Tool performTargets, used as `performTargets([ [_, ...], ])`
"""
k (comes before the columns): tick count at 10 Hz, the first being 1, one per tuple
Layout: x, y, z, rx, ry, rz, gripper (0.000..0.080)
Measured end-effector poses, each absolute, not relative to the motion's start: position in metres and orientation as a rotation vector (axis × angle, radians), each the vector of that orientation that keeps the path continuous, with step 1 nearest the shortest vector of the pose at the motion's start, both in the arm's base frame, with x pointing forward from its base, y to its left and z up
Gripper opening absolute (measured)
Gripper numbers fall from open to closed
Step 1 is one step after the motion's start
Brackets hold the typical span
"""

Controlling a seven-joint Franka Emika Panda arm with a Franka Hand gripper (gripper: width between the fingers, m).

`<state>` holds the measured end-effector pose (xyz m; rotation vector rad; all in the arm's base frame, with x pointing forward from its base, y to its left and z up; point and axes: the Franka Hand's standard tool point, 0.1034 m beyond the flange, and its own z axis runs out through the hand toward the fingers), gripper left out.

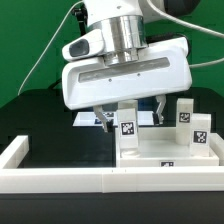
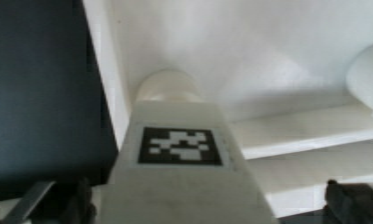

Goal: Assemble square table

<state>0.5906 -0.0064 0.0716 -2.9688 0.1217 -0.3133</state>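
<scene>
Our gripper (image 1: 129,113) stands open over a white tagged leg (image 2: 179,150), fingers (image 2: 32,203) on both sides of it. We see the square tabletop (image 1: 170,155) below, with more legs (image 1: 185,112) beside.

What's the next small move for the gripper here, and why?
Probably close the gripper on the table leg. In the wrist view the tagged leg stands between the wide-open fingertips, nearer the left one, and the exterior view shows the gripper already down around that upright leg on the square tabletop. Whether the fingers touch it is unclear.
</scene>
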Motion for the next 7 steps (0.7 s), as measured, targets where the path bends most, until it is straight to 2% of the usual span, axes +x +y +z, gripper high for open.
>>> performTargets([
  [3,0.5916,-0.0069,0.0708,-2.978,0.126,-0.329,0.0649],
  [4,0.59,-0.0069,0.0685,-2.981,0.126,-0.333,0.0502],
  [5,0.59,-0.0071,0.0684,-2.981,0.127,-0.333,0.0502],
  [6,0.5901,-0.0072,0.0684,-2.981,0.127,-0.333,0.0312],
  [7,0.5897,-0.0073,0.0678,-2.981,0.127,-0.331,0.0268],
])
